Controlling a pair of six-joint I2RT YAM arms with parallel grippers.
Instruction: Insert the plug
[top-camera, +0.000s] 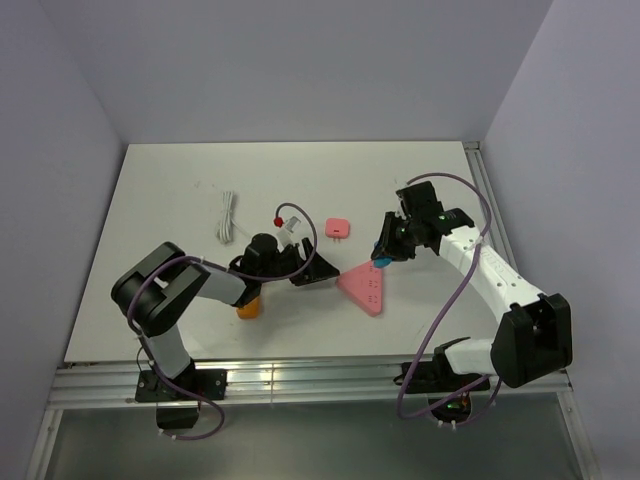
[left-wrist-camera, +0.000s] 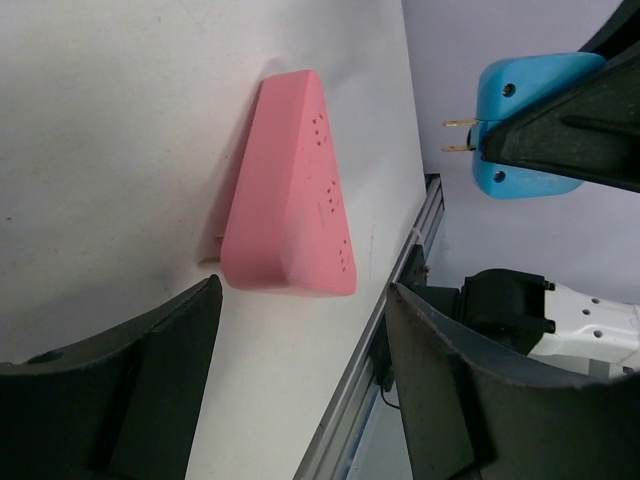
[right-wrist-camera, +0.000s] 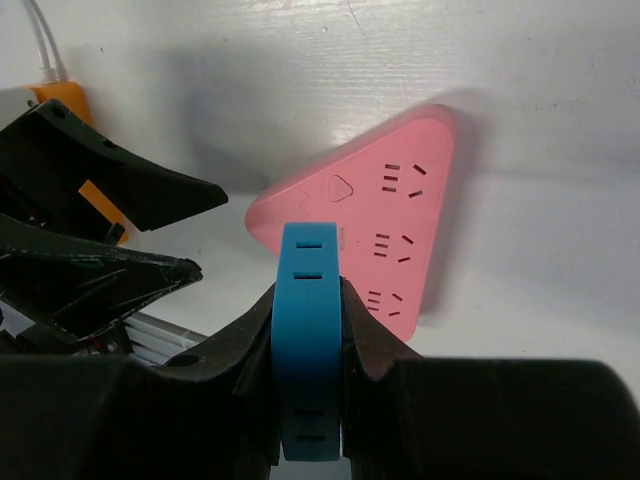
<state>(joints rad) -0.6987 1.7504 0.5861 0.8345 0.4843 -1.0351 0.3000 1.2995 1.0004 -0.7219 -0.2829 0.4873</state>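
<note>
My right gripper (top-camera: 383, 258) is shut on the bright-blue plug (right-wrist-camera: 310, 340), which it holds in the air above the pink triangular socket block (top-camera: 364, 285). In the left wrist view the plug (left-wrist-camera: 525, 125) hangs at the upper right with its two metal prongs pointing left. The socket block (right-wrist-camera: 370, 235) lies flat on the white table with several slot groups on its top face. My left gripper (top-camera: 322, 270) is open and low on the table, just left of the block (left-wrist-camera: 290, 190). Its two fingers (left-wrist-camera: 130, 380) stand wide apart, with nothing between them.
A pink square plug (top-camera: 337, 228) lies behind the block. A white coiled cable (top-camera: 227, 215) lies at the back left. An orange object (top-camera: 248, 308) sits under my left arm. A red-tipped piece (top-camera: 279, 218) sits near my left wrist. The table's front rail (left-wrist-camera: 380, 340) is close.
</note>
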